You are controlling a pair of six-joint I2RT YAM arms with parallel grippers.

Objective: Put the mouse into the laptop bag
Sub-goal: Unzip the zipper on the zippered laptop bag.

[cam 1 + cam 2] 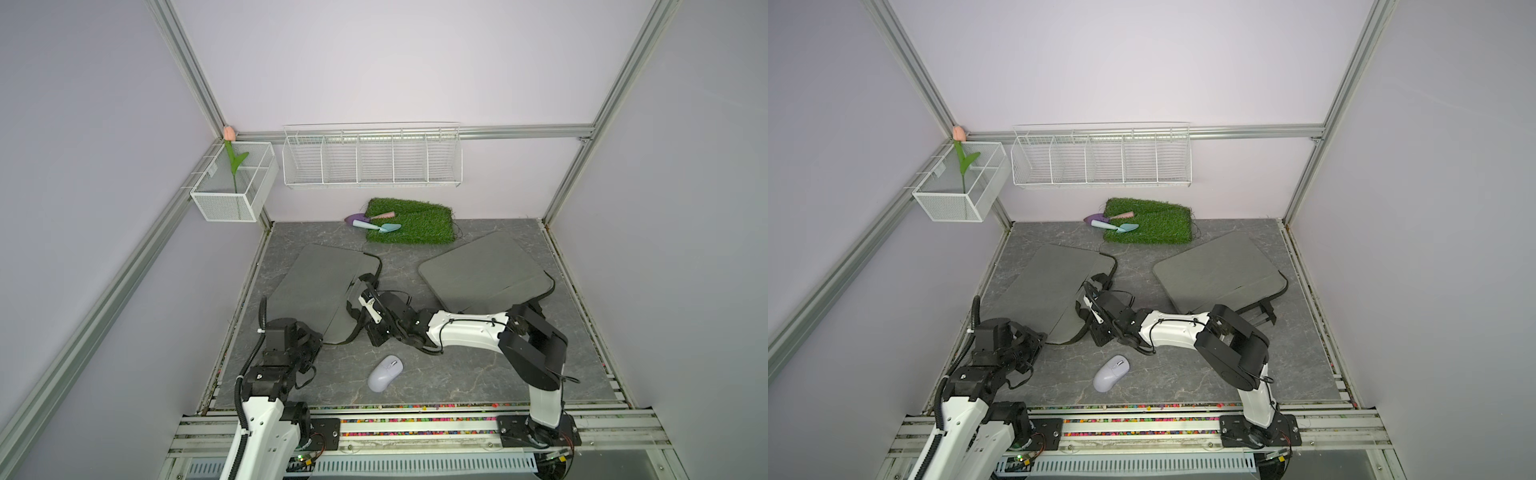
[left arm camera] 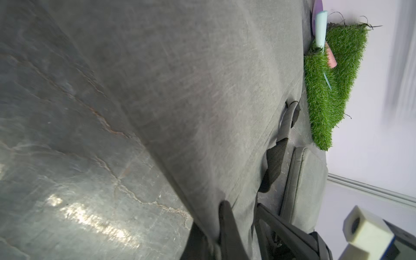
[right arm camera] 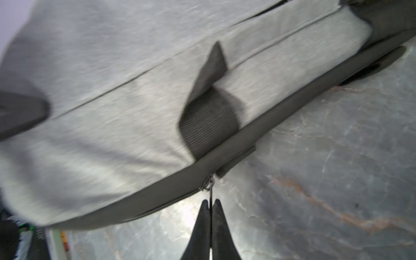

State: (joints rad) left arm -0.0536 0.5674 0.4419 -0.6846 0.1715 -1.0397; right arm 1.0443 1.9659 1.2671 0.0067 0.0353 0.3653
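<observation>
Lab test cell: aluminium frame [image 1: 519,132], plain lilac walls [image 1: 395,62]

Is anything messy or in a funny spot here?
The mouse sits loose on the table. At the back, the purple trowel and blue trowel hang half off the grass mat, looking dropped crookedly.

mouse [image 1: 385,372] — pale lilac | laptop bag [image 1: 320,286] — grey, black trim | table [image 1: 457,374] dark veined marble
</observation>
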